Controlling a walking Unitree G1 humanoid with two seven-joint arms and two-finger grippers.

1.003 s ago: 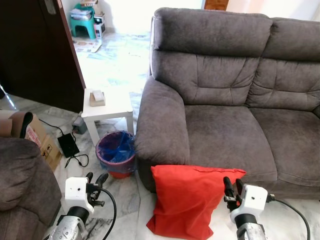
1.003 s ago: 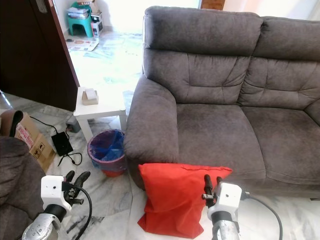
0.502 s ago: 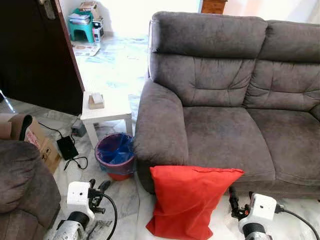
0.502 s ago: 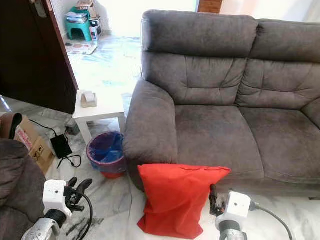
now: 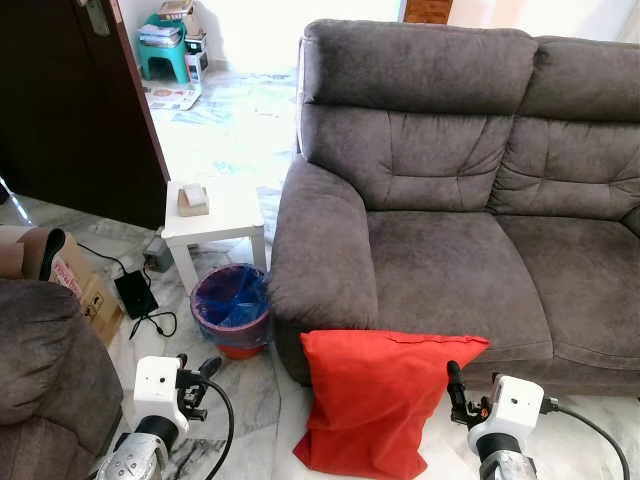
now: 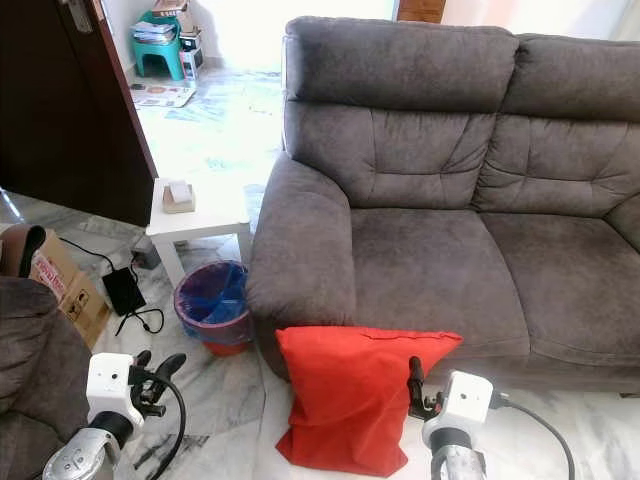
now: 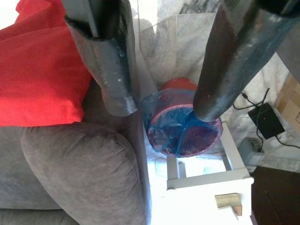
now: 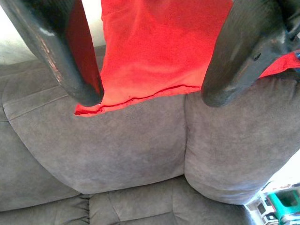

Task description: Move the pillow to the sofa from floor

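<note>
A red pillow (image 5: 378, 398) stands on the marble floor, leaning against the front of the grey sofa (image 5: 450, 270). My right gripper (image 5: 453, 378) is low at the pillow's right edge, open, with the pillow (image 8: 150, 51) showing between its fingers (image 8: 70, 56) and nothing held. Down at the left, near the floor, my left gripper (image 5: 197, 372) is also open, well left of the pillow (image 7: 37, 75). The sofa seat cushions are bare.
A red bin with a blue liner (image 5: 232, 306) stands beside the sofa arm, in front of a small white side table (image 5: 215, 215). A cardboard box (image 5: 60, 270), a black adapter and cables (image 5: 135, 295) lie at the left. A grey armchair (image 5: 40, 370) is at my near left.
The camera dipped and then rose again. My right gripper dropped lower beside the pillow and has come back up to its right edge. The pillow has not moved.
</note>
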